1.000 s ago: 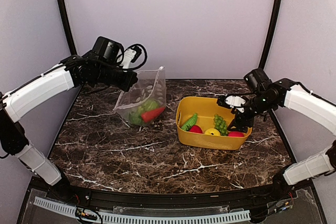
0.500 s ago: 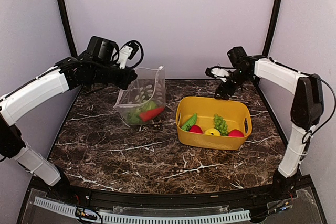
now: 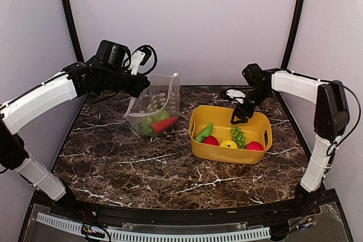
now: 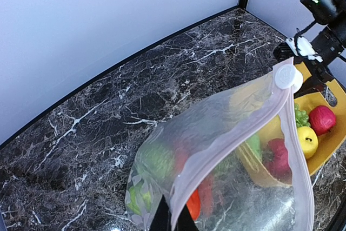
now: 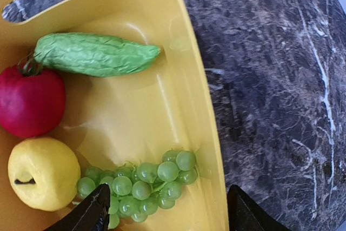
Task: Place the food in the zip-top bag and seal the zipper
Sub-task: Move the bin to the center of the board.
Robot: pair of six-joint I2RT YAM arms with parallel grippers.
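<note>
1. The marble counter (image 3: 170, 168) carries both containers side by side, bag on the left and basket on the right, so each carry between them is short.
2. The zip-top bag (image 3: 156, 101) rests on the counter, tilted, with its mouth lifted and gaping toward the basket. An orange carrot (image 3: 164, 123) and some green pieces already lie in its bottom.
3. The yellow basket (image 3: 227, 154) holds the remaining food: a cucumber (image 5: 94, 55), a red tomato (image 5: 30, 101), a yellow fruit, another red fruit and a grape bunch (image 5: 146, 185).
4. The left pincer (image 4: 172, 221) is clamped shut on the bag's mouth edge at the pinkish zipper (image 4: 227, 150) — apparently to hold the opening up for loading. The white slider (image 4: 287, 77) sits at the far end of the strip, and the mouth is unsealed.
5. The right pincer (image 5: 170, 215) hovers over the basket with its jaws apart and empty. The basket's rim lies between them — likely the next grip.
</note>
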